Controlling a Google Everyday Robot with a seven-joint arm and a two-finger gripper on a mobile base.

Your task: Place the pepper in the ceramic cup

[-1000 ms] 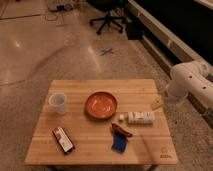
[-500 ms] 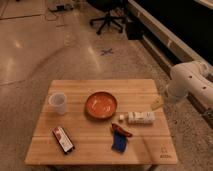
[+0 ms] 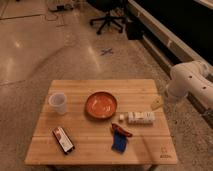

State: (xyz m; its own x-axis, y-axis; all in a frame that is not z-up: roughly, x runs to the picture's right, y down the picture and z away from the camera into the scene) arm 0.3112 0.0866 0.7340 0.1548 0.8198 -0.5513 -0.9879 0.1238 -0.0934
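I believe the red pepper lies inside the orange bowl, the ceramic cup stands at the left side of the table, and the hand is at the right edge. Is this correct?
Not quite. The camera view shows the pepper lying on the table, next to the blue sponge, not inside the orange bowl. The rest is right: the ceramic cup stands at the table's left side and the hand is at its right edge.
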